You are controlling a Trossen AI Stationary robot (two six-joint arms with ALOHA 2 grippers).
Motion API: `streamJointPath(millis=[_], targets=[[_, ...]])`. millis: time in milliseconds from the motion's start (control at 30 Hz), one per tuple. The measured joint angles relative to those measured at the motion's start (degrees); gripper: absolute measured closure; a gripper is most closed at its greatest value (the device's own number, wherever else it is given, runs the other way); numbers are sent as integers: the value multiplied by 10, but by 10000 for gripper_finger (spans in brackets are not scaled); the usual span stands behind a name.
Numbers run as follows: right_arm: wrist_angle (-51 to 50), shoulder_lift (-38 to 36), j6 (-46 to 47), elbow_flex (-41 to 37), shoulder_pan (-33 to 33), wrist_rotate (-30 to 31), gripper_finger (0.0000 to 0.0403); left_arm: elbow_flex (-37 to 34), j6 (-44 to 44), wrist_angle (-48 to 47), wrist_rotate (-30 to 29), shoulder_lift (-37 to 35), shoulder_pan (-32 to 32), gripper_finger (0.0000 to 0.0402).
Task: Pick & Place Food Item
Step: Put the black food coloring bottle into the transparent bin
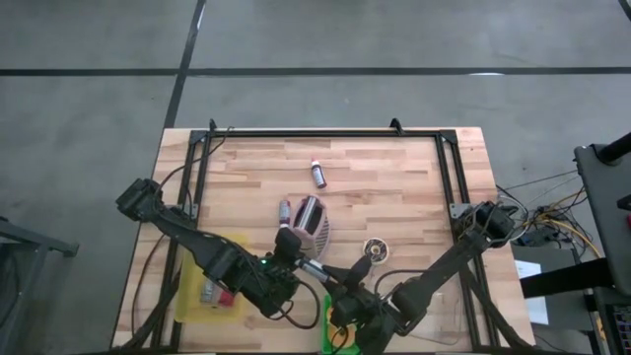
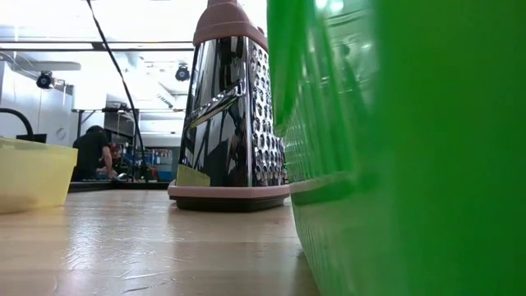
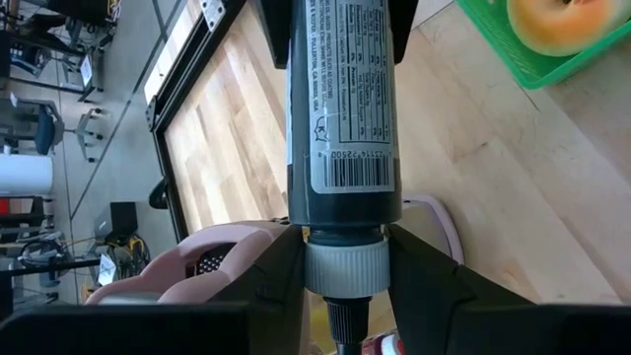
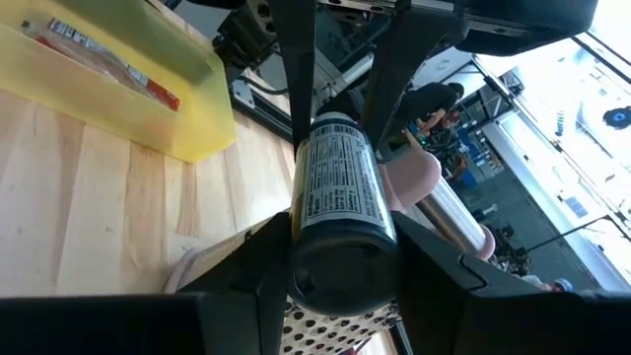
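A dark tube with a white label and a white ribbed cap is held in the air between my two grippers, above the table's near middle. My left gripper is shut on its cap end. My right gripper is shut on its flat bottom end. A pink-trimmed metal grater stands upright on its base just beyond them. A green bin with a round orange-yellow food item sits at the near edge. My left gripper pinches the tube at its white ribbed cap between its two fingers. The fingers come slanting down from the table's left and lie along the tube. The tube is clear of the table. My right gripper pinches the tube's flat bottom end between its two fingers. The fingers come from the table's right and near side and lie along the tube. The tube reaches away toward the left gripper's fingers.
A yellow bin with a packaged item sits at the near left. A small bottle and a small round object lie on the wood. A black frame borders the table. A person is far behind.
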Motion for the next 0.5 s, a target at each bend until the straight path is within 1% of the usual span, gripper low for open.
streamJointPath(millis=[200, 233, 400, 500], targets=[[0, 0, 4, 0, 1, 8, 267, 0, 0, 8, -2, 0, 0, 290], [-1, 0, 3, 0, 1, 13, 267, 0, 2, 8, -4, 0, 0, 280], [1, 0, 10, -2, 3, 37, 267, 0, -5, 10, -8, -8, 0, 204], [2, 0, 21, -5, 5, 46, 267, 0, -14, 9, -7, -23, -4, 180]])
